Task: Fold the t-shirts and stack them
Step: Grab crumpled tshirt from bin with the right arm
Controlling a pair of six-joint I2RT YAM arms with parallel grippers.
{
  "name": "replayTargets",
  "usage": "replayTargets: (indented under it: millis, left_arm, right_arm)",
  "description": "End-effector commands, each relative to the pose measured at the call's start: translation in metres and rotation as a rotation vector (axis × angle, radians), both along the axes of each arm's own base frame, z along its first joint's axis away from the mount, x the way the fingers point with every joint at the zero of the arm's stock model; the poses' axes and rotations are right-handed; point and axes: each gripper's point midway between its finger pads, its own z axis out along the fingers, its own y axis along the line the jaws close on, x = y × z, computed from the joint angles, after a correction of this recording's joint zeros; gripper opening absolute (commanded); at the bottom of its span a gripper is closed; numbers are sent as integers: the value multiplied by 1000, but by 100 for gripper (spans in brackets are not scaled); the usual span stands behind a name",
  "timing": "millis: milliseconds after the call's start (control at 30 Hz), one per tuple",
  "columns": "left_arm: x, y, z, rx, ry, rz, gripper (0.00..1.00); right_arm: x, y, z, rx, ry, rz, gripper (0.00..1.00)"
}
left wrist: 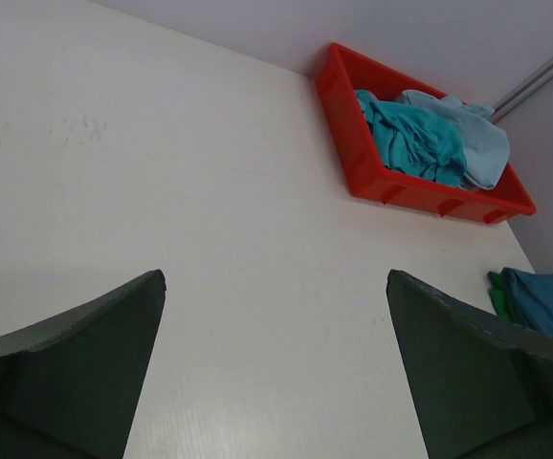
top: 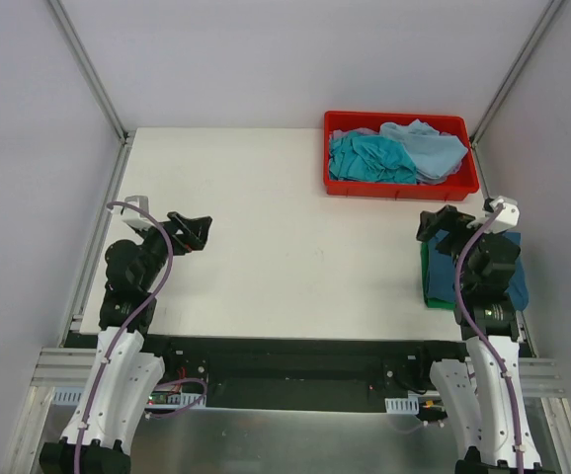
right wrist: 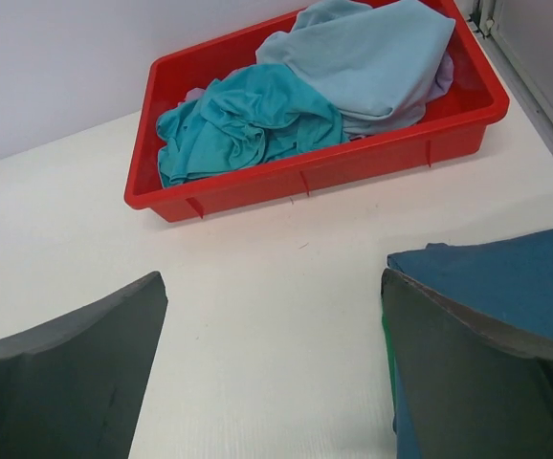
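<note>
T-shirts (top: 404, 156) lie heaped and unfolded in the red tray (top: 394, 190). A teal shirt (top: 365, 158) is crumpled across the tray's left and middle part. A pale blue shirt (top: 432, 148) is bunched over the tray's right part, overlapping the teal one. In the right wrist view a paler, lavender-looking edge (right wrist: 441, 81) shows from under the pale blue cloth at the tray's right wall, but too little shows to tell what it belongs to.

On the near side of the tray, apart from it and below its right end, two more shirts sit folded on the white worktop (top: 266, 197). A dark blue shirt (top: 446, 265) lies flat on top of a green shirt (top: 427, 284). Only the green shirt's left edge shows beside the blue. The right arm hangs over this pair and hides part of it.

The right tool (right wrist: 272, 279) hovers between the tray and the folded pair, above the left edge of the dark blue shirt. Its jaws are spread wide, with bare worktop between them and nothing gripped. It points toward the tray's front wall.

The left tool (left wrist: 275, 279) hovers well apart from the tray, far to its left and nearer the arms. Its jaws also stand wide apart over bare worktop, empty, and touch no cloth.
</note>
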Motion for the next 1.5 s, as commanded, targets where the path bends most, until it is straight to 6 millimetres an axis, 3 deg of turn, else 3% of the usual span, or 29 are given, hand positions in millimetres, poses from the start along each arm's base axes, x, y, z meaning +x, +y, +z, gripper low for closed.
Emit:
replayTargets:
  millis: [0,133,267,400,600,800,867,1000,1100,1233,1333,1467]
  left_arm:
    - [1,2,6,14,-44,7,99]
    - [3,-4,4,14,-36,-33,99]
    - [6,-5,-1,12,-12,-36,99]
    - [9,-5,-2,10,-5,-39,99]
    - [12,-5,-5,2,-1,-32,99]
    - [15,-4,-4,0,17,-21,99]
    - [17,-3,-5,-1,25,-17,99]
    - [20,-7,-8,-1,51,-46,99]
    - [20,-14,-12,8,58,-91,99]
    - [24,-13,-18,-5,79,-78,99]
    - [25,-13,-19,-5,84,-79,99]
    - [25,-13,-19,-12,83,-72,99]
  right_arm:
    - [-2,6,2,10,-1,27,96]
    - [2,23,-4,4,61,134,96]
    - [24,34,1,24,133,199,96]
    - [58,47,-1,112,255,236,96]
    - [127,80,-13,-34,363,231,96]
    - [206,81,-49,-144,489,104,96]
    - [235,82,-76,-169,552,71,96]
    - [285,78,-88,-209,543,-6,96]
    - [319,78,-107,-260,529,-28,96]
    - [346,84,-145,-277,568,-13,99]
    - [351,90,-164,-272,594,9,88]
    - [353,91,-155,-258,552,10,37]
